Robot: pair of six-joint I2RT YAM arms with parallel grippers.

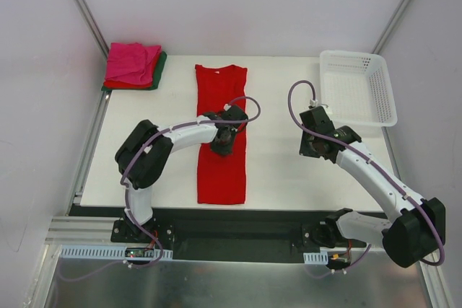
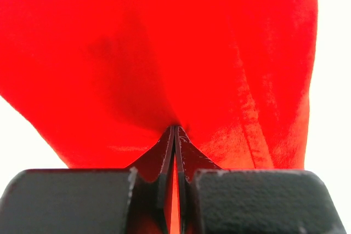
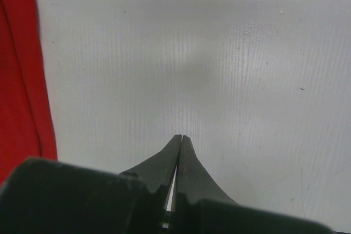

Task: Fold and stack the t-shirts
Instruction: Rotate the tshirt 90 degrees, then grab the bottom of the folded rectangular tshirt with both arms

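Lying in the middle of the smooth white table [image 1: 289, 178], the soft red t-shirt [image 1: 220, 171] is folded into a long thin strip. The left gripper [image 2: 174, 130] pinches a wrinkle of it tight. The right gripper [image 3: 180, 137] is squeezed shut over bare table. A pink-topped folded stack [image 1: 133, 64] sits far left.

White table [image 1: 289, 171], surface flat and matte. Three items lie directly on it. Centre: one red t-shirt [image 1: 220, 174], folded into a long narrow strip running near to far. Far left corner: a stack of folded t-shirts [image 1: 133, 66], dark green lowest, magenta uppermost. Far right corner: a white lattice basket [image 1: 357, 91], upright.
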